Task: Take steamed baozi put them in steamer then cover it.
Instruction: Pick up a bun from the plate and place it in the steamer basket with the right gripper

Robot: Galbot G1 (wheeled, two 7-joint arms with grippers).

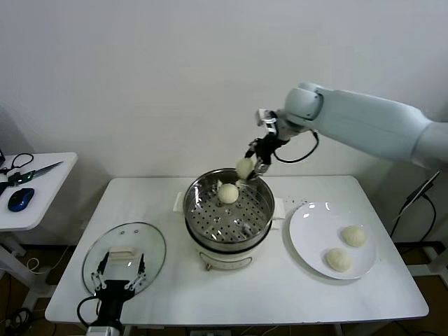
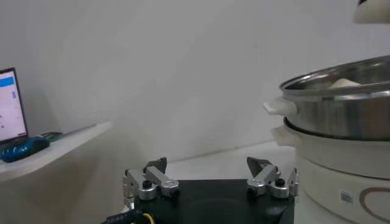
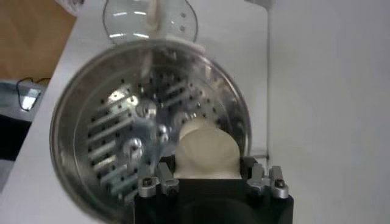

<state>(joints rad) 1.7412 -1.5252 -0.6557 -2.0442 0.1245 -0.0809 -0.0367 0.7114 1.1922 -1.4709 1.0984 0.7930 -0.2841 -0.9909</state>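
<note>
Currently the right tool (image 1: 250,166) is gripping one bun (image 1: 244,168) above the back rim of the steamer (image 1: 228,208); lowering it beside the bun inside (image 1: 227,193) before releasing seems wise. Near the tabletop's (image 1: 231,294) lid (image 1: 124,255), the left tool (image 1: 117,274) is waiting open.

Even bright light; steamer (image 3: 146,128) glares.

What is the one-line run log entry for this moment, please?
right gripper: baozi held over steamer | one inside | plate: two | left gripper: open, above cover

White wall (image 1: 175,84) behind white table (image 1: 238,294), side table (image 1: 42,189).
</note>
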